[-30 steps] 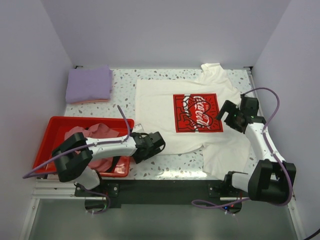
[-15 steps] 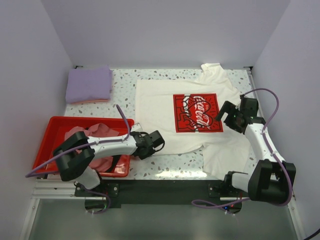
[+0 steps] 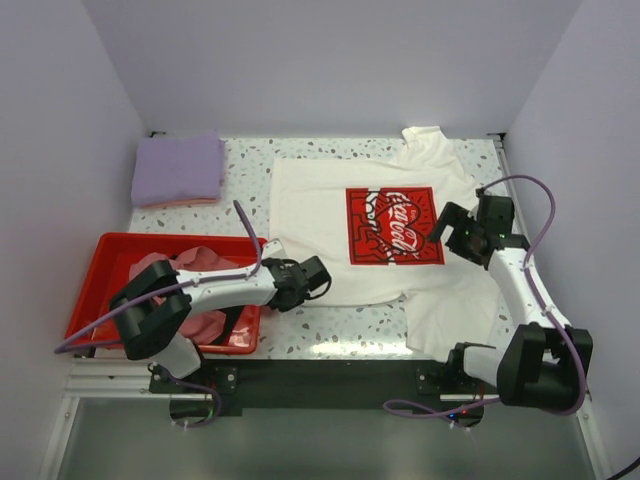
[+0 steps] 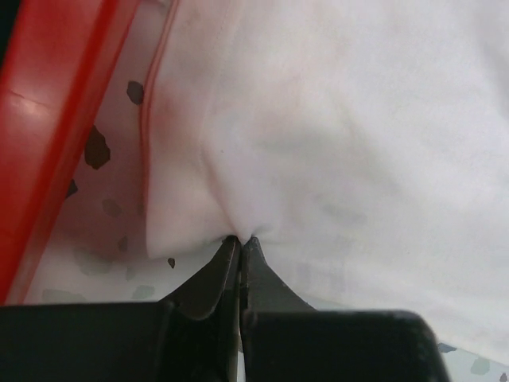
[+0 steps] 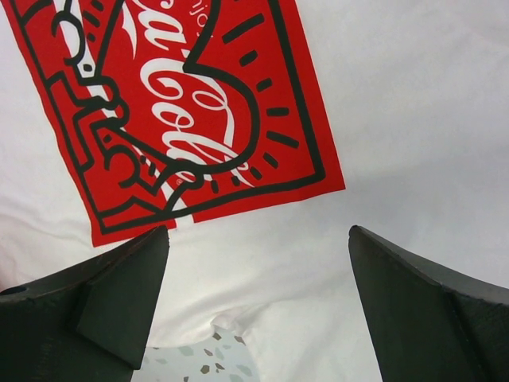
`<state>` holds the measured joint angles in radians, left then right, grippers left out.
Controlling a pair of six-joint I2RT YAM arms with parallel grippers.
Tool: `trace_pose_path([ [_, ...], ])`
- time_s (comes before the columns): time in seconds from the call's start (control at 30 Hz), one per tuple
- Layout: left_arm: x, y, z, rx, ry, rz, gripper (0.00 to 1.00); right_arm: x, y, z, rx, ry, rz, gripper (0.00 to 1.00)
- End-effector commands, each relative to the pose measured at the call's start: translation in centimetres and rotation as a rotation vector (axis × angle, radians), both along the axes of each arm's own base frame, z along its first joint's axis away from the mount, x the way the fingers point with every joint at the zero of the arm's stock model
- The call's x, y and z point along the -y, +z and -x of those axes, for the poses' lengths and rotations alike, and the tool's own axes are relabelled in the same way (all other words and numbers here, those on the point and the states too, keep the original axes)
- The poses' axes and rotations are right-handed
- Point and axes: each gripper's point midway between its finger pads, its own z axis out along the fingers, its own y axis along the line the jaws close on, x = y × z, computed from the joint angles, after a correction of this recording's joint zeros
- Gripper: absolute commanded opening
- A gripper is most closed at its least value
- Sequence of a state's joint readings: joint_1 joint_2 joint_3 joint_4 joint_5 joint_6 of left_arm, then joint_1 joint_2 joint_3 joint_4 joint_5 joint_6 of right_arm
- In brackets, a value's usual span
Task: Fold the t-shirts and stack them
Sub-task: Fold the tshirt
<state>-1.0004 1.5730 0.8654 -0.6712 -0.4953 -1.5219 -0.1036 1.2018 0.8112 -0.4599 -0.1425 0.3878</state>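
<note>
- The cream-white t-shirt lies spread on the speckled table, right of centre, with its red print facing up.
- One sleeve points toward the far wall, and another flap of the shirt reaches down toward the right arm's base.
- The left gripper sits at the near-left corner of the shirt, just beside the red tray.
- In the left wrist view, the left gripper has its jaws pressed together, pinching a small pucker of the cream-white t-shirt at its edge.
- The cloth gathers into creases that run to the pinch, and the red tray wall stands close on the left with bare table between.
- The right gripper hangs over the right side of the print with its jaws spread wide.
- In the right wrist view, the right gripper has nothing between its fingers.
- That view also shows the red print and plain cream-white t-shirt beneath, with a patch of table at a notch in the hem.
- Whether the fingers touch the cloth cannot be told.
- The lavender t-shirt lies folded in the far-left corner, well apart from both arms, with a pink edge showing under it.
- A crumpled pink t-shirt lies in the red tray, partly hidden by the left arm.
</note>
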Motion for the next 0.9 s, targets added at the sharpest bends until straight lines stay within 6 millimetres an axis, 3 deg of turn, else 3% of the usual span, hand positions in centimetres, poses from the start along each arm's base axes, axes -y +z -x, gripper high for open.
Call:
trace_pose_path([
  [0.0, -1.8, 3.1, -2.8, 0.124, 0.022, -0.104, 0.0, -0.5, 1.2, -0.1, 0.029, 0.032, 0.068, 0.99],
  [0.17, -3.3, 3.1, -2.8, 0.103, 0.035, -0.102, 0.0, -0.1, 1.3, 1.0, -0.005, 0.023, 0.141, 0.99],
  [0.43, -2.9, 2.2, -2.8, 0.107, 0.016, -0.054, 0.0, -3.8, 1.6, 3.2, -0.045, 0.089, 0.133, 0.99],
  [0.63, -2.4, 2.4, -3.0, 0.12, -0.009, -0.04, 0.0, -4.2, 0.2, 8.8, -0.155, 0.034, 0.053, 0.99],
  [0.67, -2.3, 2.5, -3.1, 0.123, -0.015, -0.032, 0.0, -4.1, -0.2, 10.4, -0.209, 0.029, 0.047, 0.99],
  [0.87, -1.9, 2.5, -3.2, 0.13, -0.041, -0.024, 0.0, -4.9, -2.3, 15.9, -0.406, 0.062, -0.008, 0.99],
])
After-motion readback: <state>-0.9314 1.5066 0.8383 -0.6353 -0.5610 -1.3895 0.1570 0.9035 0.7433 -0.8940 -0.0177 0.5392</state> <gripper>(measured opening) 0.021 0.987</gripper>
